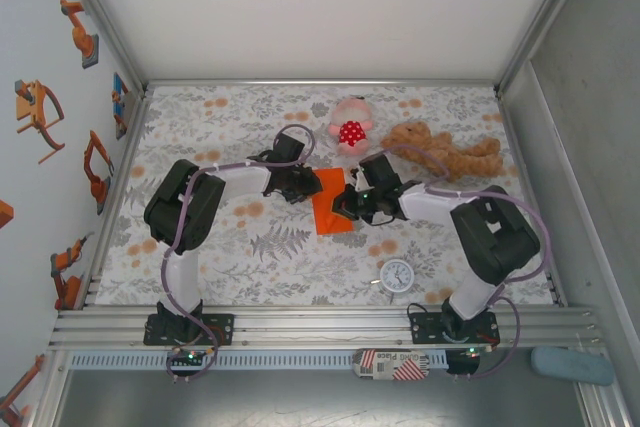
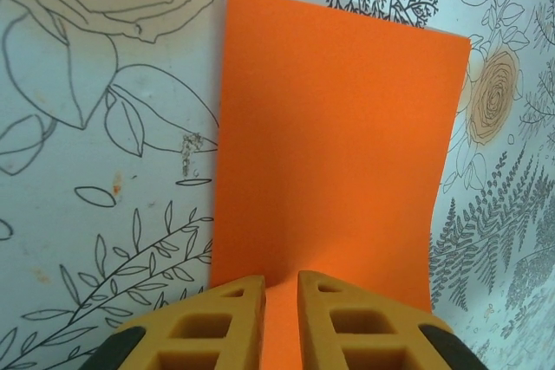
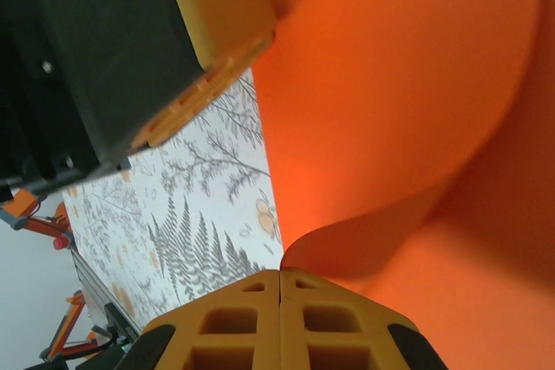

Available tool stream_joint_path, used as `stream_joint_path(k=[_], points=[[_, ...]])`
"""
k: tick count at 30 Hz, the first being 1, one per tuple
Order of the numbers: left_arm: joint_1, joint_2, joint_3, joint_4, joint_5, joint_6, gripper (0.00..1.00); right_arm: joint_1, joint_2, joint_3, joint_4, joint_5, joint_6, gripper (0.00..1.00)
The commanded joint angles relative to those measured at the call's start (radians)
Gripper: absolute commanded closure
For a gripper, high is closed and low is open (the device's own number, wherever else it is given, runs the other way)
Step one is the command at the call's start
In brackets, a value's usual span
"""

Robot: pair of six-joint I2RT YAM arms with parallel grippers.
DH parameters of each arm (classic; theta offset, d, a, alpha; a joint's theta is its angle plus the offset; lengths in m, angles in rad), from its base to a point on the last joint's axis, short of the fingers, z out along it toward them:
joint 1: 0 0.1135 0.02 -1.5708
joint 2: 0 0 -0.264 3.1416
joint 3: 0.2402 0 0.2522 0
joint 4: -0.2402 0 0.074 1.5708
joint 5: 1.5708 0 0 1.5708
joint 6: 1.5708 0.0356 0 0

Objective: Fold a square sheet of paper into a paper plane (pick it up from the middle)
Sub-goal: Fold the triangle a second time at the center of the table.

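Note:
The square sheet of paper (image 1: 332,203) is bright orange and lies mid-table between both grippers. In the left wrist view the sheet (image 2: 338,153) spreads flat ahead, and my left gripper (image 2: 282,282) presses down on its near part. The jaws stand a narrow gap apart, with a small pucker of paper between the tips. My right gripper (image 3: 280,272) is shut, pinching an edge of the sheet (image 3: 390,101), which curls up and over from the tips. The left gripper's yellow finger (image 3: 221,15) touches the paper at the upper left. From above, the left gripper (image 1: 305,190) and the right gripper (image 1: 350,204) flank the sheet.
A pink red-spotted plush toy (image 1: 350,127) and a brown teddy bear (image 1: 445,152) lie just behind the grippers. A small round clock (image 1: 397,275) sits near the front, right of centre. The aluminium rail (image 1: 320,327) bounds the near edge; walls enclose the floral tablecloth (image 1: 230,127).

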Motion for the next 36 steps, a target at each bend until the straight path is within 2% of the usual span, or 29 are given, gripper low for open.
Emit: stream_joint_path(k=[1,16,36], points=[[-0.001,0.029,0.014,-0.054,-0.007,0.026,0.83,0.012,0.042,0.043,0.044,-0.008,-0.007,1.00],[-0.001,0.027,0.016,-0.067,-0.008,0.030,0.85,0.019,0.147,0.113,0.046,0.030,-0.004,1.00],[0.000,0.029,0.016,-0.095,-0.032,0.019,0.90,0.018,0.192,0.119,0.120,-0.001,-0.001,1.00]])
